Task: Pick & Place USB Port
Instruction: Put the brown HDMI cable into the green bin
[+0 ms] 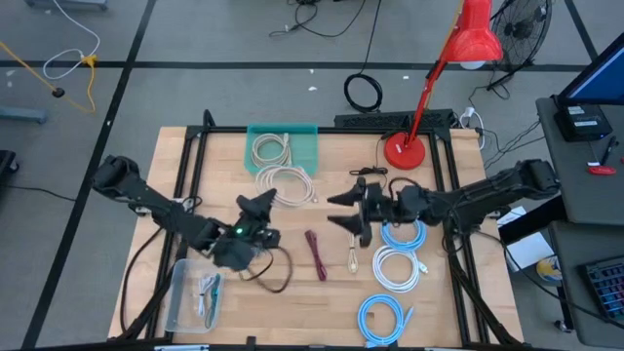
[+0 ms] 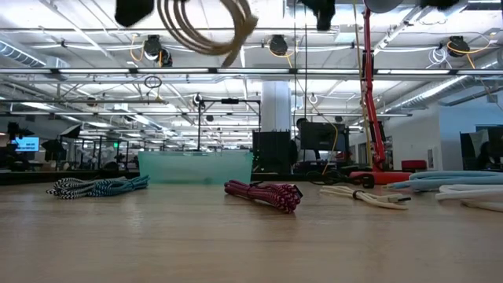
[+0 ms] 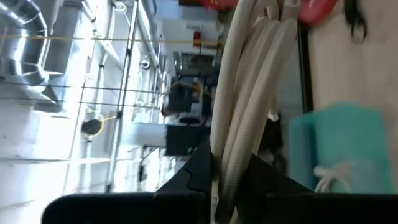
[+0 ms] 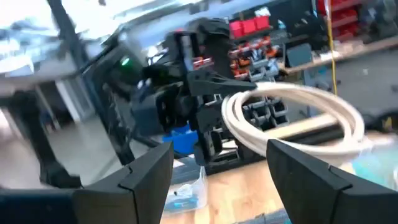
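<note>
Cream USB cable coil [image 1: 287, 185] is hanging in the air, pinched by the left hand [image 1: 259, 207] just short of the teal bin [image 1: 304, 148].
Left hand is clamping its fingers [image 3: 199, 171] tight on the coil's strands, lifting it clear of the desk [image 1: 331, 302], and the low view shows the loop swinging high above the wood. Right hand [image 1: 353, 211] is hovering just beside the coil on the far side from the left hand, its fingers spread wide and gripping nothing. Inside the teal bin another cream coil [image 1: 270, 148] is lying already. Farther from the bin, a maroon braided cable [image 1: 315, 253] and white coils [image 1: 396, 268] are resting flat on the desk, with a red lamp base [image 1: 403, 151] standing off to the bin's side.
</note>
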{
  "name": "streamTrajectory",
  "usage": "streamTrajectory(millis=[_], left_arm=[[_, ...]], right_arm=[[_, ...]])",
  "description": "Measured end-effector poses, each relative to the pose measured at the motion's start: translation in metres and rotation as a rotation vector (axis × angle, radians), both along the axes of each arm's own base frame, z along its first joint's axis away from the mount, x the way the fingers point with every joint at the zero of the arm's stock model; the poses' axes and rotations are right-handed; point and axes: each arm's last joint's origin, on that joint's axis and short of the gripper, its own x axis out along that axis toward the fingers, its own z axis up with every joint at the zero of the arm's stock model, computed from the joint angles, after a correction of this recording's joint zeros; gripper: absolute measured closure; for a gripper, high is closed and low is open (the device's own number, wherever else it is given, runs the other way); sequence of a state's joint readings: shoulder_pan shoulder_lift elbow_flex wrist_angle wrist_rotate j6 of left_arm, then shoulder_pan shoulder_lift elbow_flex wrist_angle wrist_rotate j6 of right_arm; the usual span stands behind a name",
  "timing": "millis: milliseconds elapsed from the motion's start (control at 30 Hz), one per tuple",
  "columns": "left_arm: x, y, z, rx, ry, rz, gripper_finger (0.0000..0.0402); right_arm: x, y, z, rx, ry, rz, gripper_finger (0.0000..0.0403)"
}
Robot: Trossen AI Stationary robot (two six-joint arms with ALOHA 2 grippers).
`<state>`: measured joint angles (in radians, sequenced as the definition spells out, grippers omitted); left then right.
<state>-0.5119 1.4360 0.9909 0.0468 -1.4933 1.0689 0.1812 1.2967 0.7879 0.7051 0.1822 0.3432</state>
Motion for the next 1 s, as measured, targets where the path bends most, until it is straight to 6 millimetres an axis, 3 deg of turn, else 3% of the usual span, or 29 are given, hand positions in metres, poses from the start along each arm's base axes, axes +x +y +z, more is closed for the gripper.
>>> streamTrajectory(millis=[133,267,400,500,667,800,900,1000], left_arm=[[0.010,0.019,-0.003,0.030,0.077,0.038,0.0366],[0.023,0.038,-0.002,0.040,0.131,0.021,0.0366],[0.033,0.047,0.023,0.028,0.053,-0.043,0.0366],[0.037,0.045,0.048,0.042,-0.069,-0.151,0.0366],[0.022,0.039,0.101,0.189,-0.495,-0.381,0.0366],[0.010,0.048,0.118,0.324,-0.694,-0.445,0.0366],[0.014,0.057,0.117,0.273,-0.593,-0.489,0.0366],[0.023,0.064,0.097,0.171,-0.265,-0.583,0.0366]], right_arm=[[-0.008,-0.030,-0.025,0.158,-0.028,-0.055,0.0155],[-0.020,-0.049,-0.041,0.275,-0.099,-0.001,0.0156],[-0.030,-0.060,-0.050,0.319,-0.136,0.031,0.0156],[-0.032,-0.062,-0.052,0.318,-0.133,0.051,0.0156],[-0.032,-0.063,-0.052,0.304,-0.134,0.068,0.0156],[-0.032,-0.061,-0.050,0.294,-0.142,0.117,0.0156],[-0.032,-0.061,-0.050,0.292,-0.142,0.119,0.0156],[-0.033,-0.064,-0.048,0.287,-0.164,0.120,0.0156]])
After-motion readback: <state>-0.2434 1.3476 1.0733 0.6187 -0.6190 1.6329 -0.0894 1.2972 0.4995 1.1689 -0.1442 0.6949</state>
